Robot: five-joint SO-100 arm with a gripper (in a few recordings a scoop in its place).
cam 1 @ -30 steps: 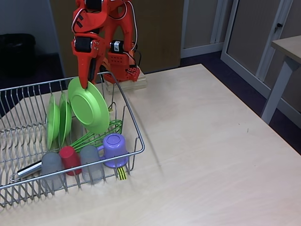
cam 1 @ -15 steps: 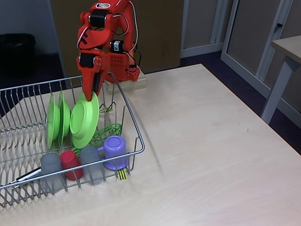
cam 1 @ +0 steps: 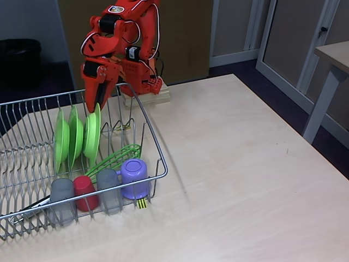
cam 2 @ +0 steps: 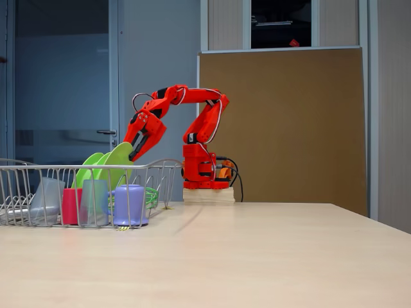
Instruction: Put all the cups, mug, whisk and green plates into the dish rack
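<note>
The silver wire dish rack (cam 1: 159, 161) (cam 2: 162, 168) stands at the left of both fixed views. Three green plates stand on edge in it side by side (cam 1: 61, 141) (cam 1: 75, 137) (cam 1: 91, 135). My red gripper (cam 1: 96, 107) (cam 2: 131, 149) comes down from above and is shut on the top rim of the rightmost plate (cam 2: 119, 160). The green whisk (cam 1: 116, 157) lies in the rack in front of the plates. Along the front row stand a grey cup (cam 1: 61, 199), a red cup (cam 1: 85, 192) (cam 2: 70, 205), another grey cup (cam 1: 108, 190) and the purple mug (cam 1: 134, 178) (cam 2: 130, 204).
The arm's base sits on a wooden block (cam 1: 147, 98) (cam 2: 207, 194) behind the rack. A yellow-black tag (cam 1: 141, 203) hangs on the rack's front edge. The light wooden table (cam 1: 245, 164) stretches to the right; another table's leg (cam 1: 319, 106) stands at the far right.
The plate in my gripper came down from a tilted, raised pose and now stands upright in the rack beside the other two. The arm lowered and shifted slightly left.
</note>
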